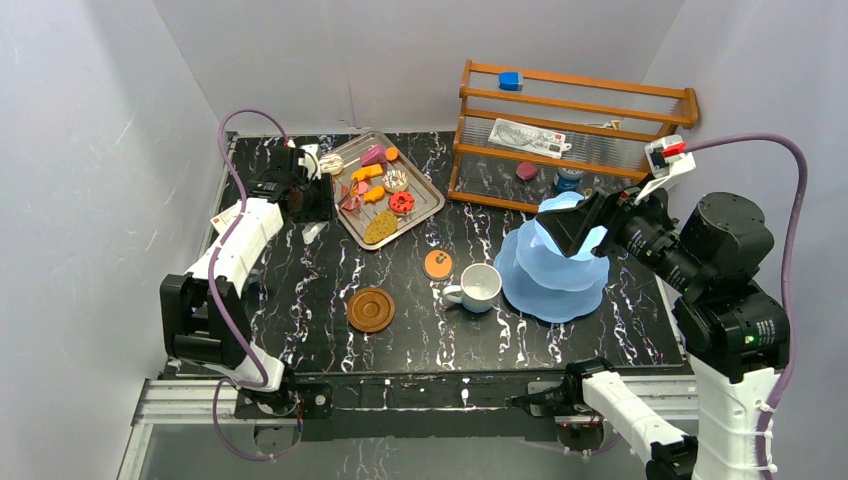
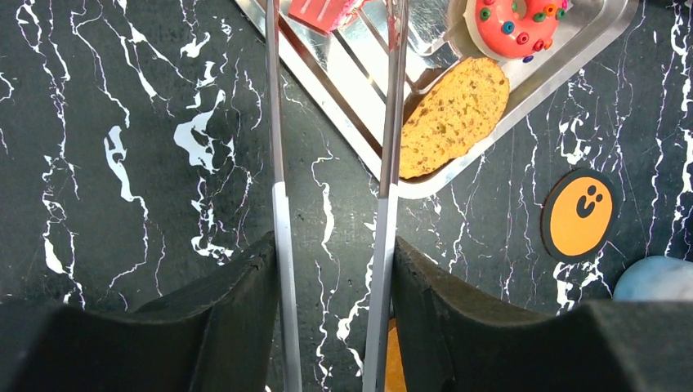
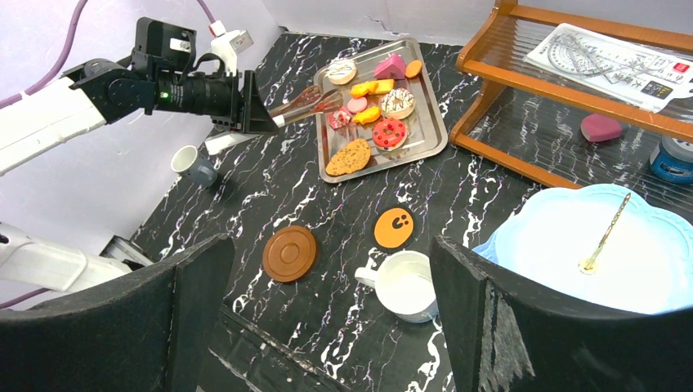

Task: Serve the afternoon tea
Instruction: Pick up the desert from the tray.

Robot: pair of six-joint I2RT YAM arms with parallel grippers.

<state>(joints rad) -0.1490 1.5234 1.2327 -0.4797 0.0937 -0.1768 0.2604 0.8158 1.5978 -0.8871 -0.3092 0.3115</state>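
Left hand (image 2: 335, 245) grips tongs (image 2: 279, 163) pointing lengthwise into tray (image 2: 535, 90) beside cookie (image 2: 453, 114).

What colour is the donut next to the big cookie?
The toy donut is red with multicoloured sprinkles; clearest in the left wrist view.

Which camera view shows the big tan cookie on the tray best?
The left wrist view: the cookie lies close and large on the tray, its grainy surface clear. The top external and right wrist views show it whole but small.
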